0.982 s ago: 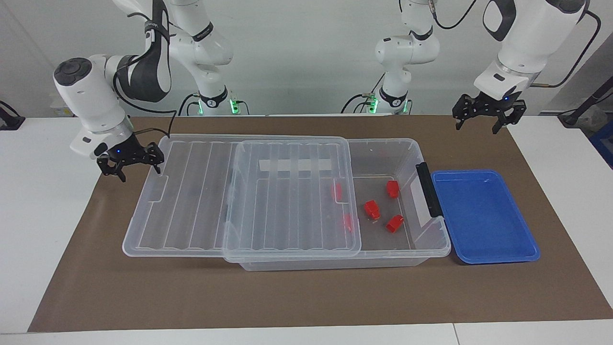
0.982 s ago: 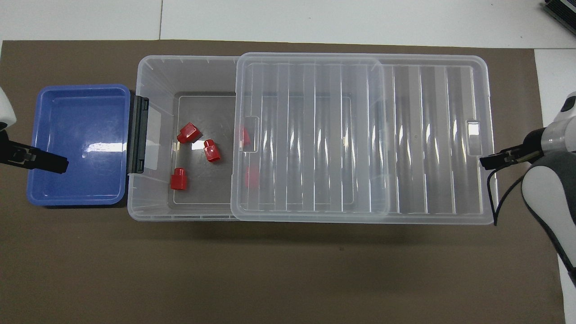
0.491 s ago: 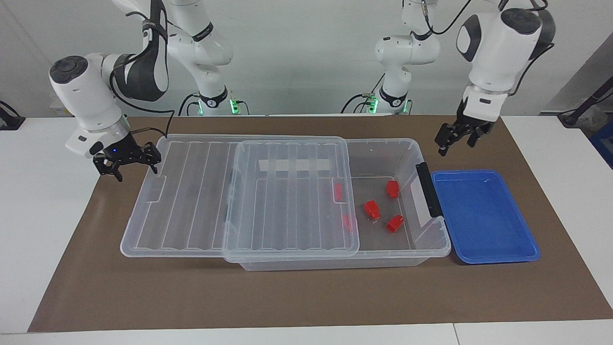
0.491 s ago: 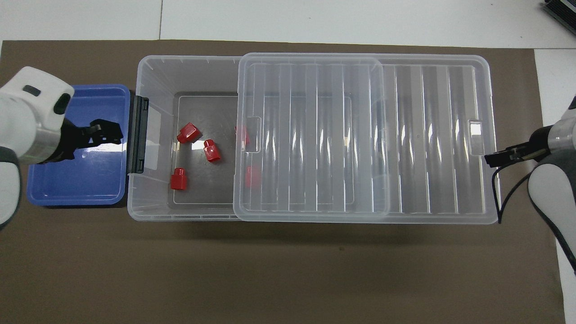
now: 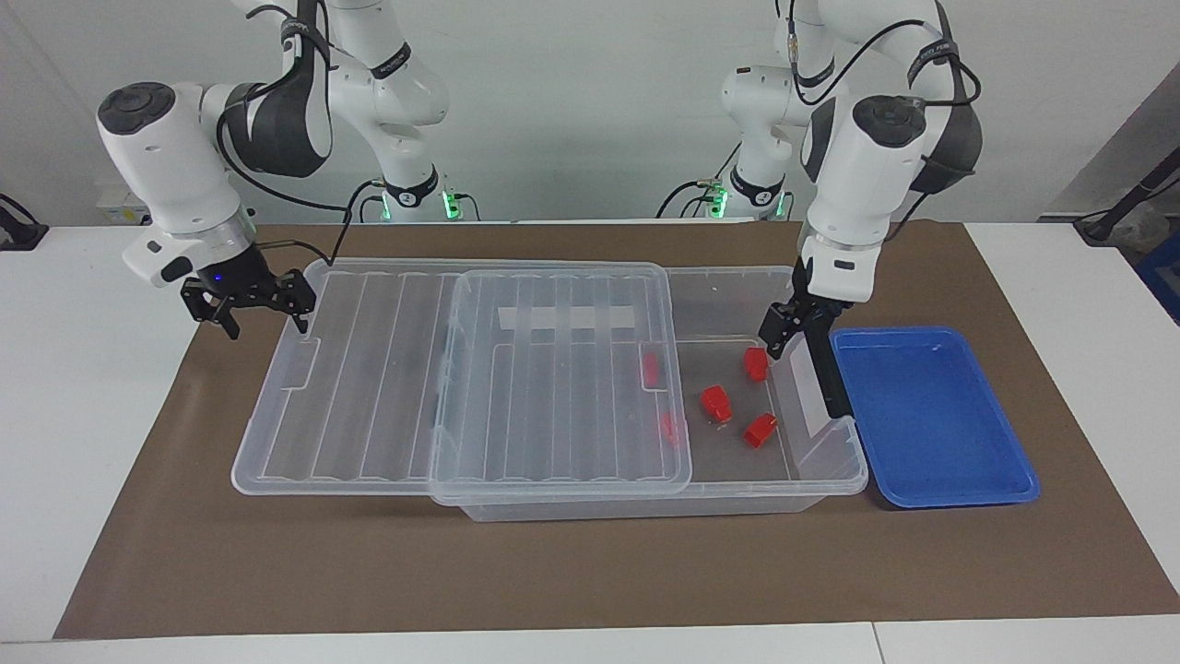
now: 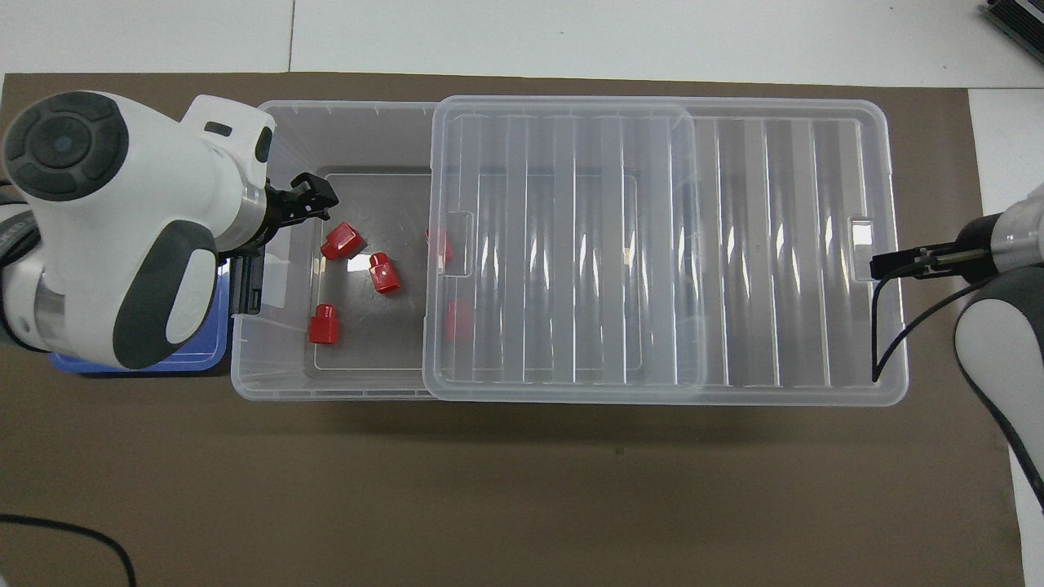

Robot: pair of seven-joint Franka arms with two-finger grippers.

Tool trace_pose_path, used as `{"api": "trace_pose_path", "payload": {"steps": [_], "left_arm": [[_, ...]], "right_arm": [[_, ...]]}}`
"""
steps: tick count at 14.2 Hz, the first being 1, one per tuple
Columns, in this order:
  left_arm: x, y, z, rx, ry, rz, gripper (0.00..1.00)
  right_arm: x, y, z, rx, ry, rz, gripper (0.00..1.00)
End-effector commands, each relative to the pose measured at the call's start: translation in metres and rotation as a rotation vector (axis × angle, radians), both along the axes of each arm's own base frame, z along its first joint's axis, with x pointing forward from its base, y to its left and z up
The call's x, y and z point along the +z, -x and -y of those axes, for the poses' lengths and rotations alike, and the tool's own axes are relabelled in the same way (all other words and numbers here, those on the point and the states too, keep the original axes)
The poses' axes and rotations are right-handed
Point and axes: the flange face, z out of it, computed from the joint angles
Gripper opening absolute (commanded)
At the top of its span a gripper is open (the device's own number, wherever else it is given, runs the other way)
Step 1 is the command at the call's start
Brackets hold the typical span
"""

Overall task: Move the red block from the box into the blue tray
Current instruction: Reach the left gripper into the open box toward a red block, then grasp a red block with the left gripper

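While my left gripper [image 5: 779, 337] hangs over the open end of the box [image 5: 737, 480], just above the red block [image 5: 756, 364] on its floor, its jaws stand wide open. Toward the left arm's end of the table lies the blue tray [image 5: 931, 489]. My right gripper [image 5: 263, 318] waits, jaws spread, beside the slid-back lid [image 5: 369, 387].

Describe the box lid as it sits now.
The lid is clear ribbed plastic with a notch at each end. It lies flat on the box, slid toward the right arm's end so it overhangs there and leaves the tray-side end open. Two red blocks show through it. The right pincer hangs at its overhanging end; contact is unclear.
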Motion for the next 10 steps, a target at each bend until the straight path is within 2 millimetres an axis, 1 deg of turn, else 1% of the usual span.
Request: {"api": "trace_pose_path", "payload": {"steps": [1,2,3,5,6,7,8,9,10], "left_arm": [[-0.035,-0.013,0.029,0.018,-0.003,0.0,1.0],[-0.052,-0.015,0.042,-0.003,-0.017,0.003,1.0],[-0.071,-0.015,0.05,-0.015,-0.042,0.001,1.0],[-0.103,-0.011,0.073,0.002,-0.059,-0.009,1.0],[-0.118,-0.004,0.075,-0.011,-0.063,-0.018,1.0],[-0.133,0.004,0.072,-0.031,-0.077,-0.015,1.0],[-0.147,0.014,0.069,-0.048,-0.079,-0.011,1.0],[-0.157,0.021,0.068,-0.059,-0.064,0.009,1.0],[-0.165,0.025,0.064,-0.075,-0.058,0.019,0.98]], "right_arm": [[0.028,0.001,-0.022,-0.112,-0.01,0.0,1.0],[0.034,-0.001,-0.031,-0.134,-0.013,0.002,1.0],[0.04,-0.002,-0.036,-0.153,-0.016,-0.003,1.0],[0.062,-0.005,-0.047,-0.181,-0.02,-0.008,1.0],[0.071,-0.007,-0.048,-0.204,-0.02,-0.016,1.0],[0.081,-0.009,-0.05,-0.215,-0.021,-0.02,1.0],[0.088,-0.011,-0.058,-0.208,-0.018,-0.026,1.0],[0.094,-0.013,-0.062,-0.213,-0.018,-0.03,1.0],[0.098,-0.014,-0.064,-0.232,-0.009,-0.04,1.0]]}}
